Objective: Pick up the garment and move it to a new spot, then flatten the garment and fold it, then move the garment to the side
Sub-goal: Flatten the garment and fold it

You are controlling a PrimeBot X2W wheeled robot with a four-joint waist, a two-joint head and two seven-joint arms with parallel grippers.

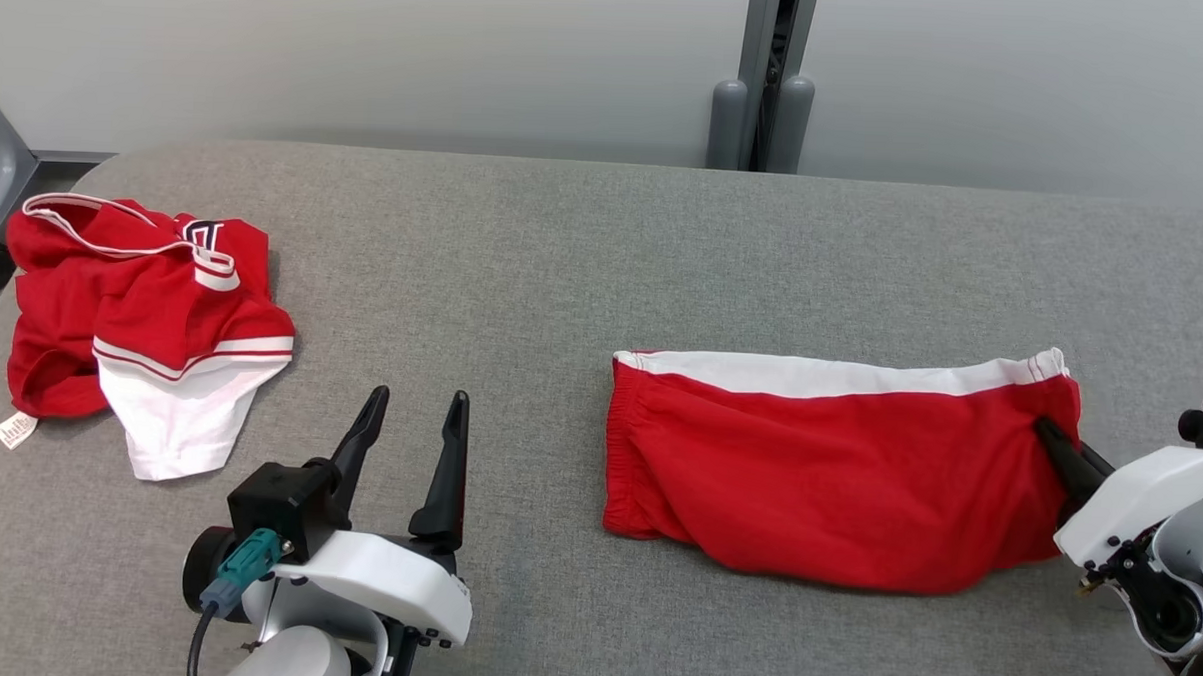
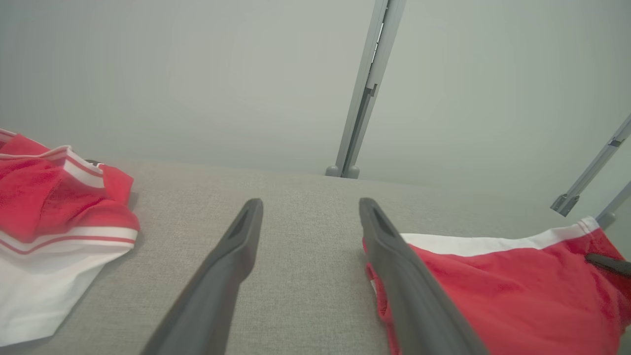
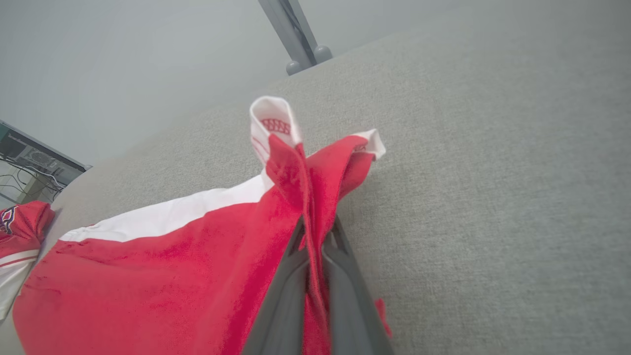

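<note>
left end effector (image 1: 419,396): nearest, at lower left; fingers spread, nothing between them; over bare bench (image 1: 564,277) between jersey and shorts, touching neither.
right end effector (image 1: 1050,434): at the right side; fingers clenched on the right hem of the shorts, a fold of red cloth with white trim standing up between them.
shorts (image 1: 837,476): red, white band along the far side; folded, lying on the right half of the bench; gathered left edge near the left end effector but apart.
jersey (image 1: 141,332): red and white, crumpled at the bench's left end, close to its edge.
open room: wide bare strip from the shorts to the far edge; bare gap between the garments.
post (image 1: 765,84): grey, behind the far edge.
</note>
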